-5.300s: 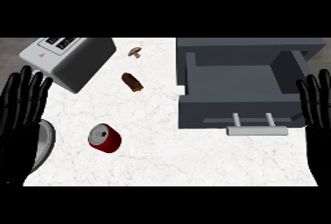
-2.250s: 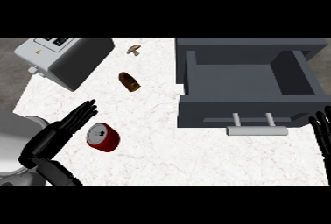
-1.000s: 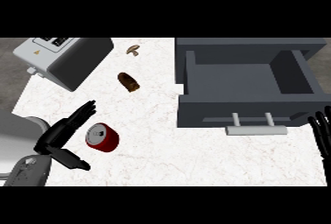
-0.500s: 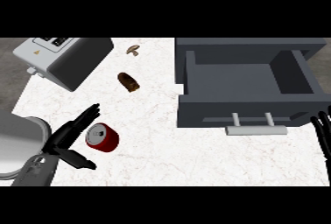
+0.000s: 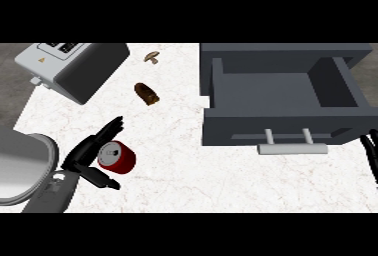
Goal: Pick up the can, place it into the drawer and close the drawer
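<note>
The red can stands upright on the white counter at the lower left, its silver top facing up. My left hand is right against the can's left side and open. Its fingers stretch up past the can and its thumb is spread out below it. The grey drawer stands pulled open at the upper right, its inside bare and its pale handle facing me. Of my right hand only straight fingers show at the right edge, beside the drawer's front.
A grey toaster stands at the upper left. A brown lump and a small mushroom-like piece lie between the toaster and the drawer. A round grey plate sits at the left edge beside my left forearm.
My left hand has slid right, up against the can, with its thumb swinging under it. The can and the drawer have stayed put; the right hand has drawn back slightly.
</note>
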Controlling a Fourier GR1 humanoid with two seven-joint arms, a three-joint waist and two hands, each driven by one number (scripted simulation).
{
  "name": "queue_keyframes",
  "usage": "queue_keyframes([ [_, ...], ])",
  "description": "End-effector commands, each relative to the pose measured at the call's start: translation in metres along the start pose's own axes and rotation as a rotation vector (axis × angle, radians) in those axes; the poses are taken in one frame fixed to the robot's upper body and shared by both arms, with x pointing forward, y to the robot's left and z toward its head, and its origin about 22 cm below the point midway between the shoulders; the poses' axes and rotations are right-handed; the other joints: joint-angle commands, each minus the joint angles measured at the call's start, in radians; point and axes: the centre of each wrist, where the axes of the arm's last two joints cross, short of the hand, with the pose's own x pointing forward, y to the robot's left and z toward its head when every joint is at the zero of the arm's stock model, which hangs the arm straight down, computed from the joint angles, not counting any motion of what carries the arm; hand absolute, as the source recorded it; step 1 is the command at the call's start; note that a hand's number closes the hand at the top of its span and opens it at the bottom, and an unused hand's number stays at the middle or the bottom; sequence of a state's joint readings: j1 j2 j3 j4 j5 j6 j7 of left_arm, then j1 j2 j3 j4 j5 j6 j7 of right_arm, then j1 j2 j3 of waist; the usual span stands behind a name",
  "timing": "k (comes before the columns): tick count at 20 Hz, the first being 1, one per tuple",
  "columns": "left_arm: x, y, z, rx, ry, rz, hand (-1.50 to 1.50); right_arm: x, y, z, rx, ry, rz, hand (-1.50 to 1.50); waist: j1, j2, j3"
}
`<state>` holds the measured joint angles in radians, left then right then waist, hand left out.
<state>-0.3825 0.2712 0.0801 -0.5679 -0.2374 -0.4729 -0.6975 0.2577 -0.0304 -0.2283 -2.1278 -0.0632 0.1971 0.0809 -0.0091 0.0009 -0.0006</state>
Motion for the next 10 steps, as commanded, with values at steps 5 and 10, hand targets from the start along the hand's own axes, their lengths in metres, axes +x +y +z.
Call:
queue_keyframes([
  [5,0.010,-0.006,-0.018,-0.041,-0.051,0.040,-1.50,0.007,-0.003,-0.005,0.018,0.023,0.018,-1.50,0.004,-0.001,0.001],
  [10,0.012,-0.019,-0.037,-0.095,-0.061,0.033,-1.50,-0.002,0.000,0.017,0.015,-0.005,-0.011,-1.50,-0.005,-0.001,0.000],
])
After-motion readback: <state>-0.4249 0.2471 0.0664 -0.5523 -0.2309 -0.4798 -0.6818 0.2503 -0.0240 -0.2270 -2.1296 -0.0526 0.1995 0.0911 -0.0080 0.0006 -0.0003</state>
